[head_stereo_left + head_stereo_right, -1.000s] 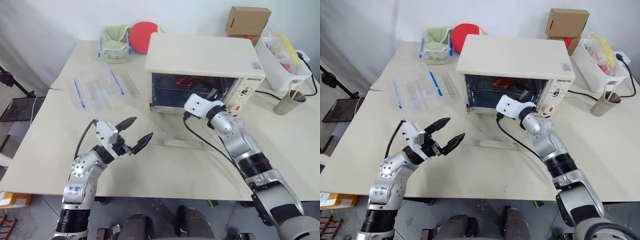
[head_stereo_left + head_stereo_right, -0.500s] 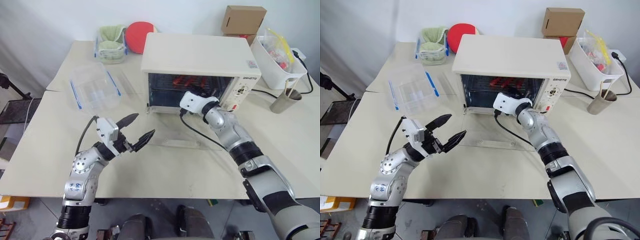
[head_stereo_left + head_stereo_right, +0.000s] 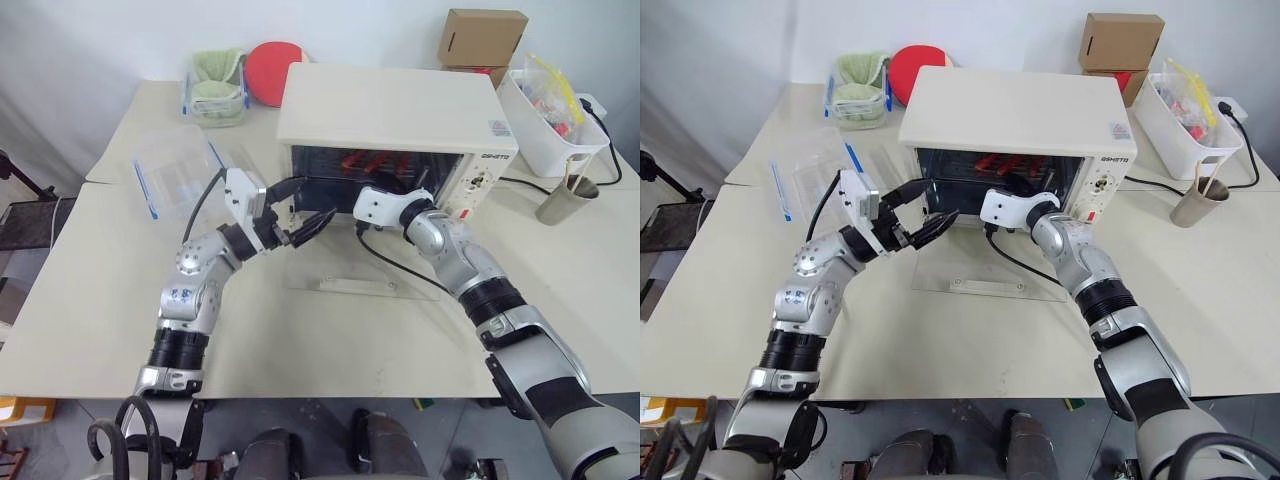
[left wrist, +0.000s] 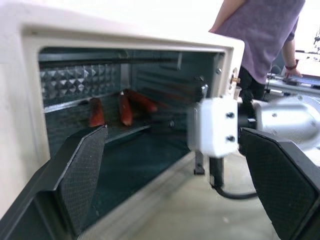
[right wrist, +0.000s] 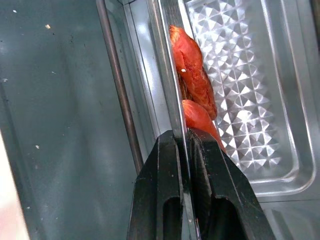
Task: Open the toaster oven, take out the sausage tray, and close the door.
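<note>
We see a boxy cream-white toaster oven [image 3: 395, 115] on a pale table [image 3: 90, 290], its glass door [image 3: 985, 285] folded down flat in front of the dark cavity. Inside, the sausage tray [image 5: 240, 95], thin shiny metal with an embossed diamond pattern, holds glossy red sausages [image 5: 192, 75]; its long side runs across the opening. Our right gripper [image 5: 184, 142] is clamped on the tray's front rim, while our left gripper [image 3: 300, 208] hangs spread wide, textured black fingers [image 4: 80, 170] pointing into the opening's left side.

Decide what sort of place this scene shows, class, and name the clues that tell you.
Probably a robot test room staged as a kitchen: a toaster oven with sausages stands on plain tables with a cardboard box, and a person stands nearby.
</note>
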`<move>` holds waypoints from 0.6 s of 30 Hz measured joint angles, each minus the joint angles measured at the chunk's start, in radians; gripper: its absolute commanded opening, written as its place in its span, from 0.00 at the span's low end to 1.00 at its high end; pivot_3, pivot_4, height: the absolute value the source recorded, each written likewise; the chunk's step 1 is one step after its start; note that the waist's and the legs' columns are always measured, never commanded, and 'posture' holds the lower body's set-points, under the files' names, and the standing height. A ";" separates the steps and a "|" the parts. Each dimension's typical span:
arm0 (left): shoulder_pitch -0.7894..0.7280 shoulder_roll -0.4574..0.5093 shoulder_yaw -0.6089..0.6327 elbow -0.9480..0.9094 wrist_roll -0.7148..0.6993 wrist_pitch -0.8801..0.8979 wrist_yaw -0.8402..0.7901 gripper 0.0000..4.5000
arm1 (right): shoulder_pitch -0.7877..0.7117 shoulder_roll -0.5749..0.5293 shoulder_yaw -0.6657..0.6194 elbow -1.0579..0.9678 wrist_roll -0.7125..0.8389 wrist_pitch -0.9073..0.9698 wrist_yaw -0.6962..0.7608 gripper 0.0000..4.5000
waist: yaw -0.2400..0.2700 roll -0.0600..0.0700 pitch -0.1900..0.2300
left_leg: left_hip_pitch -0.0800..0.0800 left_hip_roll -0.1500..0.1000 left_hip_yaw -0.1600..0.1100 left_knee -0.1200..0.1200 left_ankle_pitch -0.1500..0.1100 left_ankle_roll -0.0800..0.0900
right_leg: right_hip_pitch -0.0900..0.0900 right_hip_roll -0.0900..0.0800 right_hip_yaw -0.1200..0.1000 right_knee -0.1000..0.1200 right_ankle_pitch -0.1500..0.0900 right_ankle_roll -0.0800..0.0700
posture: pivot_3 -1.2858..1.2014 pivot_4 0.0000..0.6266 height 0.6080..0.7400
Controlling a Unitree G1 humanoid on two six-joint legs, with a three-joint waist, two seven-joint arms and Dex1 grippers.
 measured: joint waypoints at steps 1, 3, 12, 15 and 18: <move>-0.015 0.003 0.003 0.023 -0.002 0.001 -0.018 1.00 | 0.002 -0.003 0.000 -0.009 -0.002 0.000 0.004 0.01 | 0.000 0.000 0.000 | -0.001 0.000 0.000 0.000 0.000 0.000 | -0.001 0.000 0.000 0.000 0.000 0.000 | 0.52 0.24 1.00; -0.033 0.006 0.004 0.049 -0.005 0.001 -0.048 1.00 | 0.019 -0.020 0.000 -0.048 -0.005 0.001 0.015 0.01 | 0.000 0.000 0.000 | -0.008 0.000 -0.001 0.001 0.000 -0.001 | -0.007 0.001 0.000 0.001 0.000 0.000 | 0.52 0.24 1.00; -0.074 -0.002 0.033 0.119 -0.016 0.014 -0.065 1.00 | 0.256 -0.099 -0.022 -0.444 -0.010 0.037 0.114 0.01 | 0.001 0.000 0.000 | -0.013 0.000 0.001 0.001 0.000 -0.001 | -0.014 0.001 0.001 0.002 0.000 0.000 | 0.52 0.24 1.00; -0.075 -0.004 0.043 0.134 -0.016 0.014 -0.061 1.00 | 0.345 -0.116 -0.042 -0.574 -0.010 0.060 0.158 0.01 | 0.005 0.000 0.000 | -0.013 0.000 0.001 0.003 0.001 -0.001 | -0.013 0.001 0.002 0.003 0.000 0.000 | 0.52 0.24 1.00; -0.079 -0.013 0.045 0.139 -0.017 0.014 -0.060 1.00 | 0.398 -0.130 -0.060 -0.659 -0.010 0.082 0.194 0.01 | 0.006 0.000 0.000 | -0.013 0.000 0.002 0.003 0.001 -0.001 | -0.013 0.001 0.002 0.004 0.000 0.000 | 0.52 0.24 1.00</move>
